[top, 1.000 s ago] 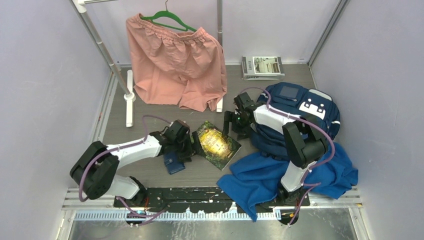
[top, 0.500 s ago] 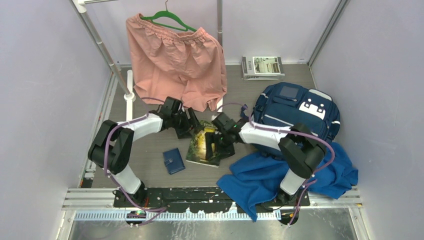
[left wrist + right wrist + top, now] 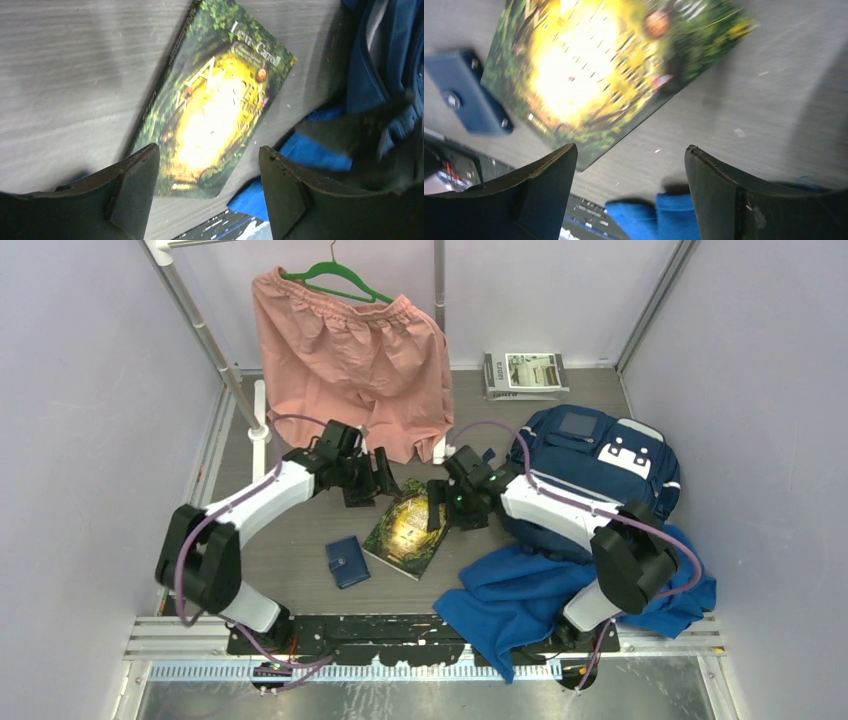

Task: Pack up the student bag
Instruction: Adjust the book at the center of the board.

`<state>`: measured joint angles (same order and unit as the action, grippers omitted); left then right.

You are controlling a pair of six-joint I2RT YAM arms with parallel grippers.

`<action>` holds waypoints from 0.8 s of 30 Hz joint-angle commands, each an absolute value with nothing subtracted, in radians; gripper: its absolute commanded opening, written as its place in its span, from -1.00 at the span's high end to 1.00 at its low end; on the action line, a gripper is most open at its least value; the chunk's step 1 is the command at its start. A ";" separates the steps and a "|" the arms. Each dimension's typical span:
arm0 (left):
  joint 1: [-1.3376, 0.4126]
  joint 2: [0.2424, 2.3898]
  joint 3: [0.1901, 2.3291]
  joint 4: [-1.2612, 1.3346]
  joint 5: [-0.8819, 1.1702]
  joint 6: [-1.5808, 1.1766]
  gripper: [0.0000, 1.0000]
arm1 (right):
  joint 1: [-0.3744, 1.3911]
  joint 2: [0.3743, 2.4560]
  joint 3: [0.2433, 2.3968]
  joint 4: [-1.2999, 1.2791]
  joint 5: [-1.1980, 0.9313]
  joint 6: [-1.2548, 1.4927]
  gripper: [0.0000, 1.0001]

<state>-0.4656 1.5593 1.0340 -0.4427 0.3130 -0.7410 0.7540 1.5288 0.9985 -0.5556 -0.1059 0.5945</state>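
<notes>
The student bag (image 3: 590, 462), navy with white patches and a grey pocket, lies at the right; its edge shows in the left wrist view (image 3: 385, 60). A green-and-gold book (image 3: 405, 528) lies flat on the table left of it. My left gripper (image 3: 385, 480) hovers open just beyond the book's far left corner, the cover (image 3: 220, 105) showing between its fingers. My right gripper (image 3: 440, 510) is open over the book's right edge (image 3: 604, 65). Neither holds anything.
A small navy wallet (image 3: 347, 562) (image 3: 469, 92) lies left of the book. A royal-blue cloth (image 3: 560, 600) (image 3: 320, 150) (image 3: 664, 215) spreads in front of the bag. Pink shorts (image 3: 350, 370) hang from a rack with a white foot (image 3: 260, 435). Magazines (image 3: 525, 373) are stacked at the back.
My left gripper has gone from beside the wallet to the book's far side. The right gripper is still at the book's right edge. The book has turned and shifted left.
</notes>
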 commanded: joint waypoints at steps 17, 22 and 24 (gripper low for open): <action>-0.709 1.194 0.726 -0.601 0.110 -0.962 -0.50 | 0.493 1.855 1.262 -0.415 -0.280 0.458 -0.71; -0.709 1.268 0.713 -0.491 0.171 -0.975 -0.51 | 0.493 1.834 1.184 -0.367 -0.332 0.498 -0.71; -0.709 1.297 0.714 -0.441 0.194 -0.979 -0.51 | 0.493 1.801 1.139 -0.351 -0.347 0.510 -0.71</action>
<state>-0.7067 1.2636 0.7158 -0.5751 0.1482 -0.9562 0.4908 1.8683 1.1995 -0.4114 -0.2825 0.4805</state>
